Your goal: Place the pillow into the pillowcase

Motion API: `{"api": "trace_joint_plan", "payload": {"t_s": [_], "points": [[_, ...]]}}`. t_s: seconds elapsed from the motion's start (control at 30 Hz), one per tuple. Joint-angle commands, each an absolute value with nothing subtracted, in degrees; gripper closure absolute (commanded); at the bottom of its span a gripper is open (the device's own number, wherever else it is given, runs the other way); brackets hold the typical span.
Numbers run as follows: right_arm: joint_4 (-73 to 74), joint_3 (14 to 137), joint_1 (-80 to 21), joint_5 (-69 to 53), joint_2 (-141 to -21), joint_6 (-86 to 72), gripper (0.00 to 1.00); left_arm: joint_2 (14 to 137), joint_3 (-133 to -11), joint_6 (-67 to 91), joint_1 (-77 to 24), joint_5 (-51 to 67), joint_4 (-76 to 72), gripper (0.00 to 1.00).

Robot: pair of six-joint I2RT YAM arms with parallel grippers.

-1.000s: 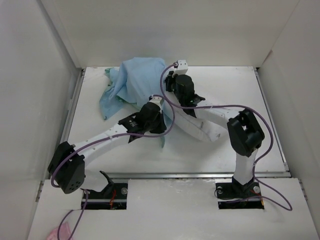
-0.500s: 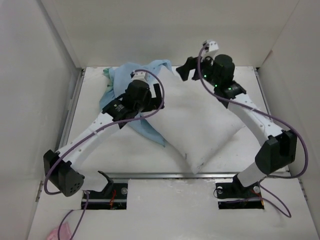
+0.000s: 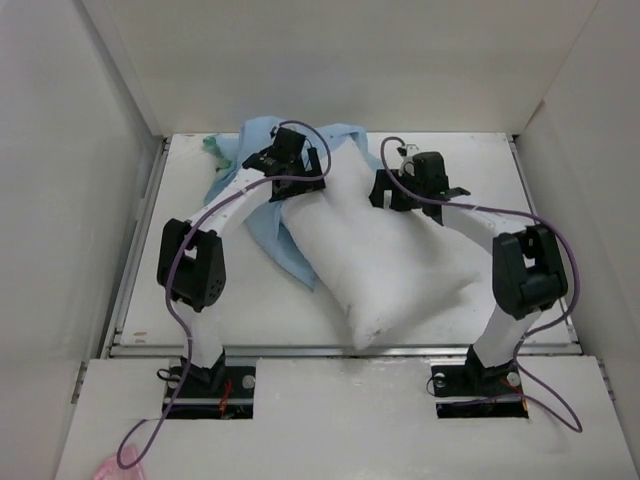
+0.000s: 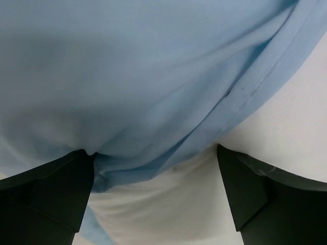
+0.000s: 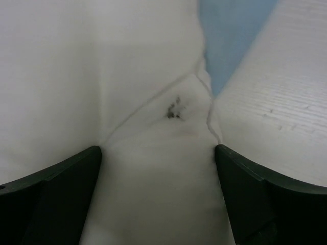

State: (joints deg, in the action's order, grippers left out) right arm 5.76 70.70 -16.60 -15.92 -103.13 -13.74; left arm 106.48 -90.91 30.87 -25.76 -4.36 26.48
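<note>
White plump pillow [image 3: 385,255], crumpled light-blue pillowcase [image 3: 255,150], left end effector [image 4: 156,168], right end effector [image 5: 156,163], both spread wide

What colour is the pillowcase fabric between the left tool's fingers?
Plain light blue; the pillowcase shows best in the left wrist view.

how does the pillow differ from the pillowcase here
The pillow is white and plump; the pillowcase is light blue and limp. The pillow lies stretched out, mostly bare; the pillowcase is bunched at its far end. Both are soft fabric.
</note>
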Motion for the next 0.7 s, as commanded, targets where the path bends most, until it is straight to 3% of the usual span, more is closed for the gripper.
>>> {"api": "trace_joint_plan", "payload": {"t_s": [0.0,0.13,0.27,0.4,0.67], "points": [[9.2,64.6,-26.8,-25.4,-94.4,-11.3,0.02,109.8,-100.4,28.2,-25.0,-4.6,24.8,0.00],[10.3,61.6,-39.0,-28.6,-89.2,-8.5,0.02,109.8,-104.8,26.4,-25.0,-4.0,26.0,0.00],[12.3,62.2,-41.4,-23.8,-86.6,-9.2,0.02,105.0,-102.4,25.3,-25.0,-7.0,26.8,0.00],[17.9,64.5,-38.2,-9.9,-81.1,-9.8,0.02,98.2,-94.8,22.7,-29.2,-21.1,29.7,0.00],[22.0,60.7,-25.4,-0.9,-70.8,-15.9,0.03,88.2,-88.2,19.4,-43.3,-27.6,34.5,0.00]]}}
